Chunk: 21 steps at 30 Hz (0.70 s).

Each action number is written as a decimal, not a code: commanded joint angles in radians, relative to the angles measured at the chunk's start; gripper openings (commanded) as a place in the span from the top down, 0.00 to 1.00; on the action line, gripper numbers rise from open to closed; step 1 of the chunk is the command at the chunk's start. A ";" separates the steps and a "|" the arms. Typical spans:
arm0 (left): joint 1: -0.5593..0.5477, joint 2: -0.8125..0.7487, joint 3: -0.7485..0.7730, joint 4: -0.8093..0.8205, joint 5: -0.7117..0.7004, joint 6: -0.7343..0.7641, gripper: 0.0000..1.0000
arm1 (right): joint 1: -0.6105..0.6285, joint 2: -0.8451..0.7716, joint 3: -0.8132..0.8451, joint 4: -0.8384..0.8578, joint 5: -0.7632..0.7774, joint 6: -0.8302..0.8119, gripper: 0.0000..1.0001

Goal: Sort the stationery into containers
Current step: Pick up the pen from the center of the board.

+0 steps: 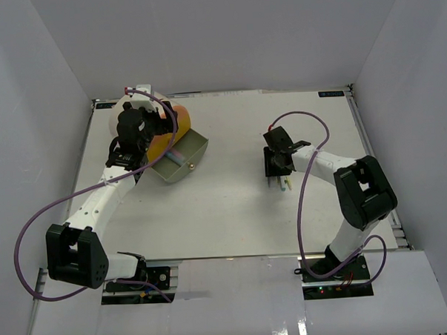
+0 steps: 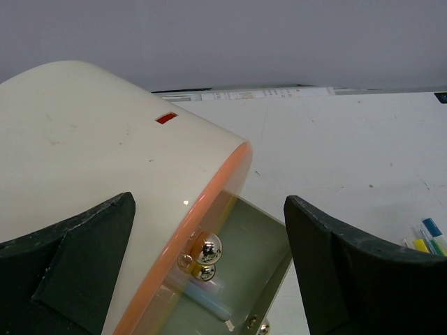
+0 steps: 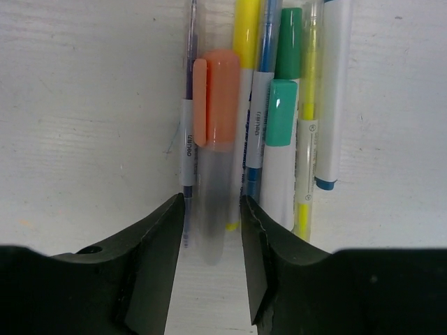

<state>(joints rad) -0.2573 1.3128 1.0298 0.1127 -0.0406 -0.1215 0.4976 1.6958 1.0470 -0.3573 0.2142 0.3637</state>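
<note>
nearest the arm bases, right of the table's middle, the right gripper (image 3: 211,213) is down over a row of pens (image 1: 286,184) lying side by side on the table (image 3: 84,105). its jaws stand drawn in on either side of the frosted barrel of the orange pen (image 3: 216,98), just below the cap. i cannot tell whether the pads press it yet, since a sliver of gap seems to show on one side and the pen lies flat on the table. it looks like light, stiff, smooth plastic, so it should lift with little force but could roll or slip between the pads. the barrel under the cap is a fair place to hold. the purple pen (image 3: 188,132) lies just beside it on one side and the yellow pen (image 3: 246,35) on the other, so a neighbour may get dragged along. past these lie a blue pen (image 3: 260,105), a green marker (image 3: 283,112) and a white marker (image 3: 334,84). farther back and to the left, the left gripper (image 2: 209,204) hangs spread wide and empty over the organizer (image 2: 91,139), whose drawer (image 2: 258,251) is pulled out toward the table's middle. only the right wrist view shows the order of the pens and how the jaws sit. the top view gives just a coloured speck there, but shows the pens well apart from the organizer. the left wrist view shows the brass knobs (image 2: 207,248) and a pale slim thing in the drawer, perhaps a pen.
</note>
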 commanded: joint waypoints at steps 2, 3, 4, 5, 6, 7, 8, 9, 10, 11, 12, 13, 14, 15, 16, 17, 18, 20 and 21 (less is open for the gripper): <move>-0.002 -0.014 0.016 -0.053 0.038 -0.023 0.02 | -0.007 0.014 0.001 0.029 0.007 0.008 0.57; -0.002 -0.014 0.018 -0.053 0.038 -0.023 0.02 | -0.007 0.016 0.001 0.030 0.005 0.009 0.60; -0.002 -0.014 0.016 -0.053 0.038 -0.023 0.02 | -0.007 0.018 -0.001 0.031 0.007 0.009 0.60; -0.002 -0.014 0.016 -0.053 0.038 -0.023 0.02 | -0.007 0.022 -0.001 0.031 0.007 0.009 0.60; -0.002 -0.014 0.016 -0.054 0.038 -0.023 0.02 | -0.007 0.022 -0.001 0.031 0.007 0.009 0.61; -0.002 -0.014 0.016 -0.054 0.038 -0.023 0.02 | -0.007 0.024 -0.001 0.031 0.005 0.009 0.61; -0.002 -0.014 0.016 -0.054 0.038 -0.023 0.02 | -0.007 0.027 -0.002 0.032 0.005 0.009 0.61; -0.002 -0.014 0.018 -0.054 0.038 -0.023 0.02 | -0.007 0.027 -0.001 0.034 0.002 0.006 0.63; 0.000 -0.014 0.016 -0.054 0.039 -0.023 0.02 | -0.007 0.028 -0.001 0.035 0.001 0.004 0.64; -0.002 -0.014 0.016 -0.054 0.039 -0.021 0.02 | -0.005 0.031 0.001 0.035 0.001 0.003 0.64; -0.002 -0.014 0.016 -0.054 0.039 -0.023 0.02 | -0.007 0.033 0.002 0.035 0.001 0.003 0.64; -0.002 -0.014 0.018 -0.054 0.039 -0.023 0.02 | -0.005 0.034 0.002 0.034 -0.001 0.000 0.65; -0.002 -0.014 0.016 -0.054 0.039 -0.023 0.02 | -0.004 0.033 0.004 0.034 -0.002 0.000 0.65; -0.002 -0.014 0.018 -0.054 0.039 -0.023 0.02 | -0.004 0.034 0.005 0.034 -0.003 -0.003 0.65; -0.002 -0.014 0.016 -0.054 0.039 -0.023 0.02 | -0.004 0.033 0.007 0.034 -0.003 -0.003 0.65; -0.002 -0.014 0.016 -0.054 0.039 -0.023 0.02 | -0.004 0.031 0.008 0.034 -0.004 -0.005 0.65; -0.002 -0.015 0.016 -0.054 0.039 -0.023 0.02 | -0.002 0.030 0.011 0.029 -0.004 -0.006 0.65; -0.002 -0.014 0.016 -0.054 0.039 -0.023 0.02 | 0.005 0.027 0.021 0.026 0.000 -0.009 0.65; -0.002 -0.014 0.016 -0.054 0.039 -0.023 0.02 | 0.007 0.025 0.024 0.021 0.004 -0.012 0.65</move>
<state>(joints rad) -0.2573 1.3128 1.0298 0.1131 -0.0399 -0.1223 0.4984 1.7126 1.0470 -0.3473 0.2111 0.3592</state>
